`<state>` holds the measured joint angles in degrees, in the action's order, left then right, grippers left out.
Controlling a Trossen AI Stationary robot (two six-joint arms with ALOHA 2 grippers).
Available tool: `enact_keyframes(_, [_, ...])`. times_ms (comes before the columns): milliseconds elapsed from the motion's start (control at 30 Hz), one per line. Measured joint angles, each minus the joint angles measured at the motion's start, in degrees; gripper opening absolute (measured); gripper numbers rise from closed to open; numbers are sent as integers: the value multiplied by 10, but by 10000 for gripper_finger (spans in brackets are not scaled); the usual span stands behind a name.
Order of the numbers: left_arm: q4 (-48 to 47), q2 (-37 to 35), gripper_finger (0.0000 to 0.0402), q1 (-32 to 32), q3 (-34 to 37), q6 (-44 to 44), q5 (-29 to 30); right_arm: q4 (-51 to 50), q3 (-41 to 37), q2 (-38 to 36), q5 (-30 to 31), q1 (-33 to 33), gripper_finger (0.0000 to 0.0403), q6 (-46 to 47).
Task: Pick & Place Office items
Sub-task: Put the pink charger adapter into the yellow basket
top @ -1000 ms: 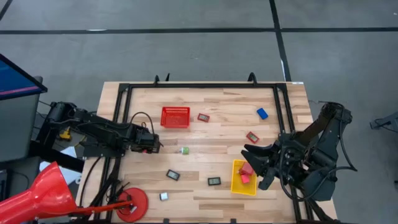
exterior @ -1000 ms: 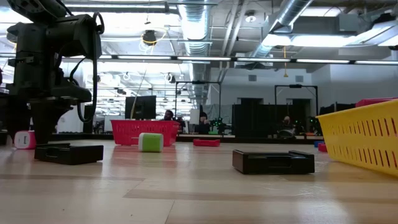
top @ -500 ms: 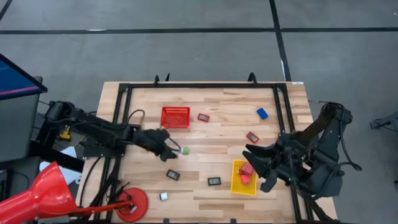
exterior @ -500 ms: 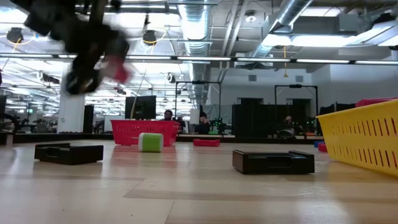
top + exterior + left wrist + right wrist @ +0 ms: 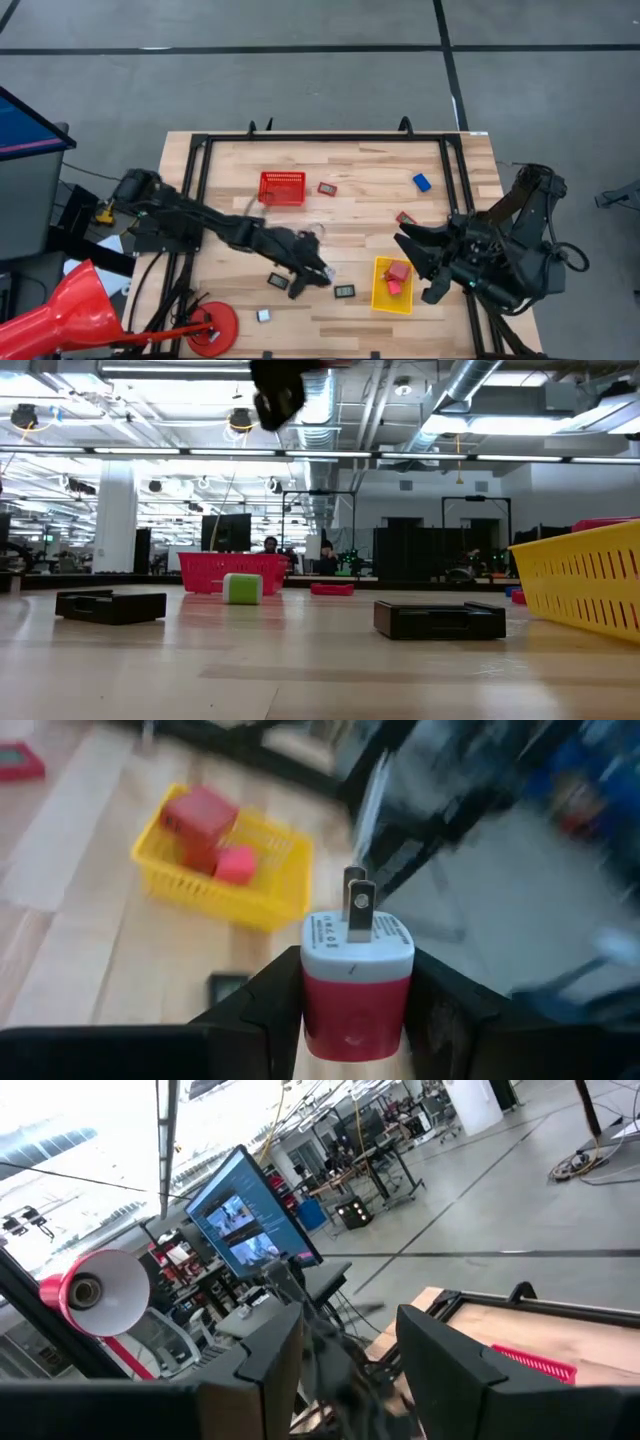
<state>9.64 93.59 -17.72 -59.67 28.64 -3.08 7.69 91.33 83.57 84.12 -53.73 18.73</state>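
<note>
Item: red-and-white plastic plug adapter (image 5: 356, 978), smooth, boxy, two metal prongs pointing away from the wrist. Pinched between the fingers of the left gripper (image 5: 312, 274), above mid-table.
Destination, judged: yellow ribbed plastic rectangular bin (image 5: 378, 297), just right of that gripper, holding a red block (image 5: 398, 271) and a pink block (image 5: 236, 866).
Right gripper (image 5: 418, 268): beside the bin's right edge, fingers parted, empty.

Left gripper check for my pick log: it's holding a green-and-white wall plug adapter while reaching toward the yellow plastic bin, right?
Not quite: the wall plug adapter is red and white, as the left wrist view shows. The left gripper does grip it, with the yellow plastic bin ahead.
</note>
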Motion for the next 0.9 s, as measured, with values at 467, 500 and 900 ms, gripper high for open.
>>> enact_keyframes(467, [-1, 210, 136, 32, -203, -67, -17, 14, 0, 0, 14, -6, 157, -14])
enact_keyframes(500, [-8, 218, 136, 33, -214, -71, -22, 14, 0, 0, 14, -6, 157, -14])
enact_keyframes(900, [-2, 272, 139, 31, -269, -78, -34, 13, 0, 0, 15, -6, 157, -14])
